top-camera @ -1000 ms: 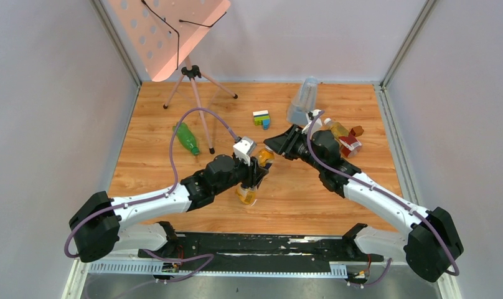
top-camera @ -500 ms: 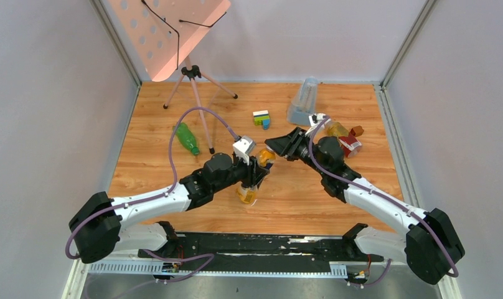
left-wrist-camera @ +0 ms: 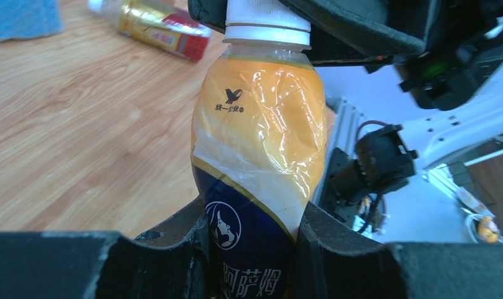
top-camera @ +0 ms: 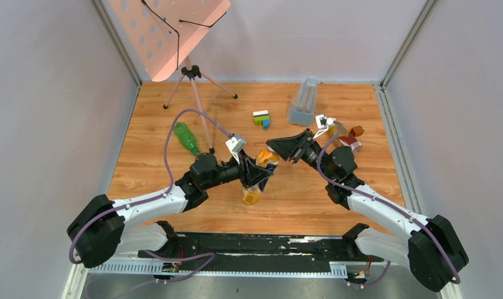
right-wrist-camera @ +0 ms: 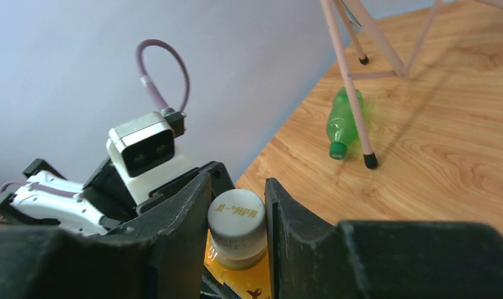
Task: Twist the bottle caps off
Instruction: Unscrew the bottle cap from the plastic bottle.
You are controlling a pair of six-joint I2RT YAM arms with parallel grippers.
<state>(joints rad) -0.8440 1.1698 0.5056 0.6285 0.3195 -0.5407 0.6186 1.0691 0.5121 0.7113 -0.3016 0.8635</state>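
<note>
Bottle (left-wrist-camera: 258,156), amber, gripped by left end effector (left-wrist-camera: 252,249); right end effector (right-wrist-camera: 236,202) pinching round, possibly ribbed white cap (right-wrist-camera: 236,229).

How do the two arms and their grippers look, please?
Both arms, the left arm and the right arm, have white shells between bulky black joints, and a purple cable loops along each. The left gripper and right gripper have two thick matte black fingers. A white camera box sits on the left wrist.

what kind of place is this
Probably a robotics lab test cell: a wooden tabletop boxed in by plain grey walls, with a tripod-mounted perforated panel and scattered props like toy bricks.
</note>
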